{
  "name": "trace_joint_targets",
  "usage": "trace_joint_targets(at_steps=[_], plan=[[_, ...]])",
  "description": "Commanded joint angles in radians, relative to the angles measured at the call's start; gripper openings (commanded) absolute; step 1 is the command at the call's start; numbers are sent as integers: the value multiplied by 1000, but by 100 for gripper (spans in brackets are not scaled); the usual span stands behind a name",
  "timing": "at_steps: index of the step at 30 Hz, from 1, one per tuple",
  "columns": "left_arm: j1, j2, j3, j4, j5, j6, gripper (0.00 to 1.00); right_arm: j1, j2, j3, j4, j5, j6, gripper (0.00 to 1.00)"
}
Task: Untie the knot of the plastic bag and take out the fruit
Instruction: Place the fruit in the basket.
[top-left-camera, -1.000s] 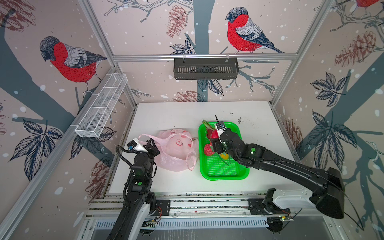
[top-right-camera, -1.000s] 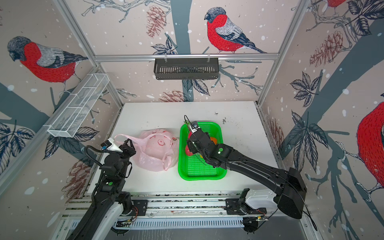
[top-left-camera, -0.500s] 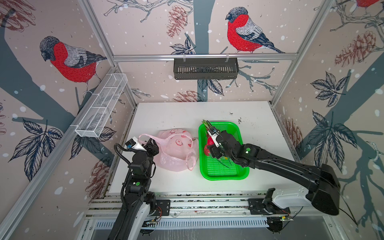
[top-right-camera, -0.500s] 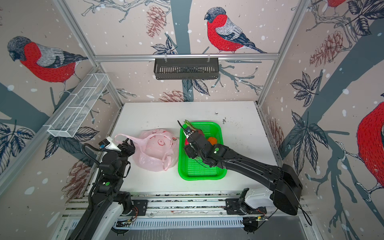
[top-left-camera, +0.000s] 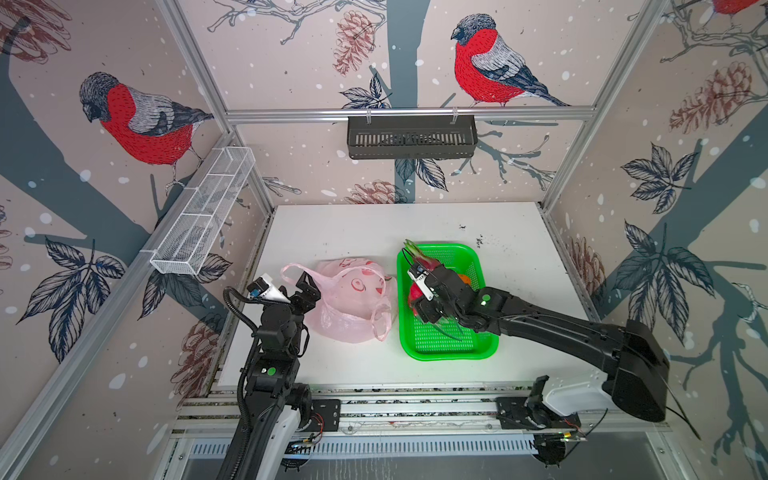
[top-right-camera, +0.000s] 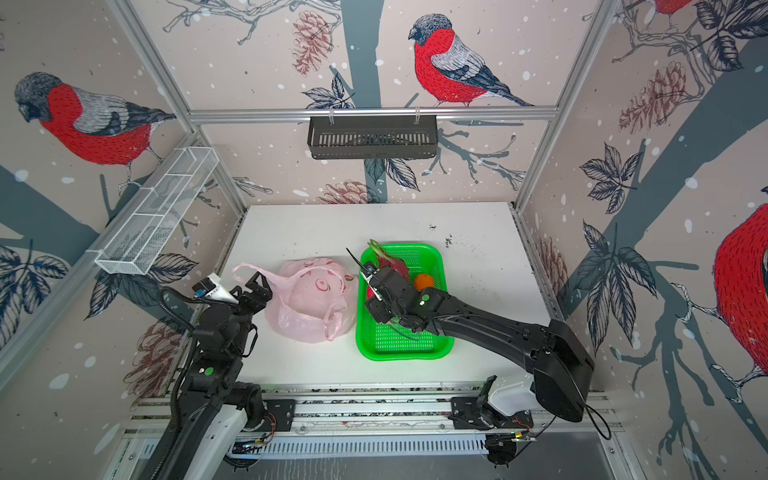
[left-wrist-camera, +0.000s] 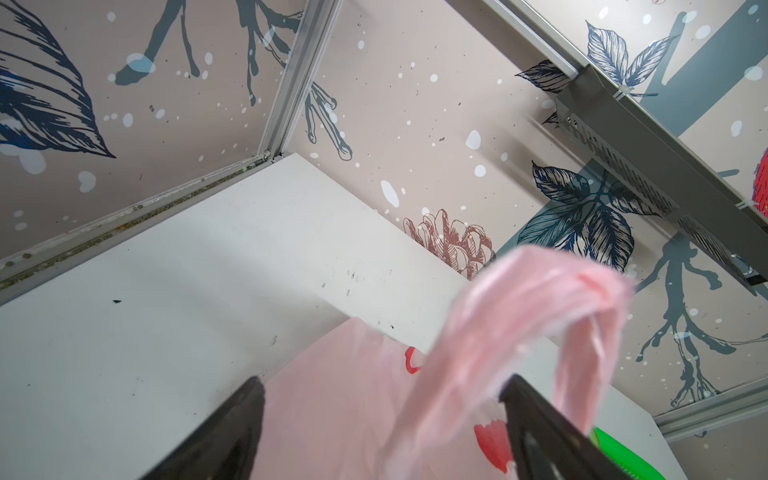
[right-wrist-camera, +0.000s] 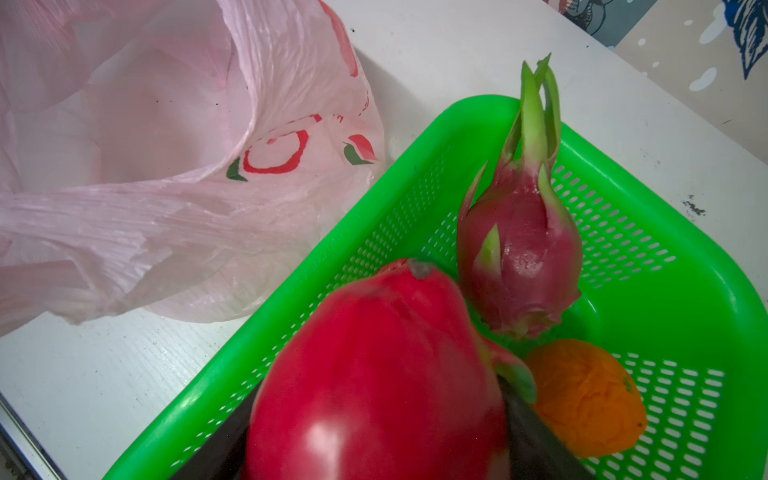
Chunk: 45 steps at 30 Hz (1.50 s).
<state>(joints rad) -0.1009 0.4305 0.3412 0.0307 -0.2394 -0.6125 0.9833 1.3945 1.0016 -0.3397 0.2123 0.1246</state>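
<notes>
The pale-pink plastic bag (top-left-camera: 353, 299) (top-right-camera: 307, 307) lies slumped on the white table, left of the green tray (top-left-camera: 449, 353). No knot shows; its handles hang as loose loops. My left gripper (top-left-camera: 305, 286) (left-wrist-camera: 384, 399) is open at the bag's left side, and one handle loop (left-wrist-camera: 519, 299) passes loosely between its fingers. My right gripper (top-left-camera: 417, 291) (right-wrist-camera: 374, 415) is shut on a red dragon fruit (right-wrist-camera: 374, 365) over the tray's bag-side half. A second dragon fruit (right-wrist-camera: 519, 249) and an orange citrus (right-wrist-camera: 582, 399) lie in the tray.
A black slotted basket (top-left-camera: 411, 137) hangs on the back wall. A white wire rack (top-left-camera: 203, 216) runs along the left wall. Bare table (top-left-camera: 353, 232) lies behind the bag and tray, and walls close it in on three sides.
My left gripper has opened and let the bag's handle loop go slack. My right arm has shifted slightly left over the tray, still holding the red dragon fruit.
</notes>
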Motion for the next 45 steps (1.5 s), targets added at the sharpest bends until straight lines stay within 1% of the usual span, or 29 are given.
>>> trace_joint_targets(at_steps=[1,2,9,29,38,45], plan=[[1,-11,19,-29,-32,12,96,-1,12,-3,24,-15,-26,23],[1,-15,25,-37,-36,14,97,-1,18,-4,22,-18,-28,23],[0,-34,59,-90,-54,25,97,-10,64,-5,20,-45,-45,24],[1,-113,117,-224,-110,33,97,-32,174,-39,41,-109,-63,33],[1,-135,133,-250,-121,34,97,-45,211,-55,54,-130,-66,44],[1,-143,146,-266,-133,37,97,-47,230,-60,65,-134,-65,61]])
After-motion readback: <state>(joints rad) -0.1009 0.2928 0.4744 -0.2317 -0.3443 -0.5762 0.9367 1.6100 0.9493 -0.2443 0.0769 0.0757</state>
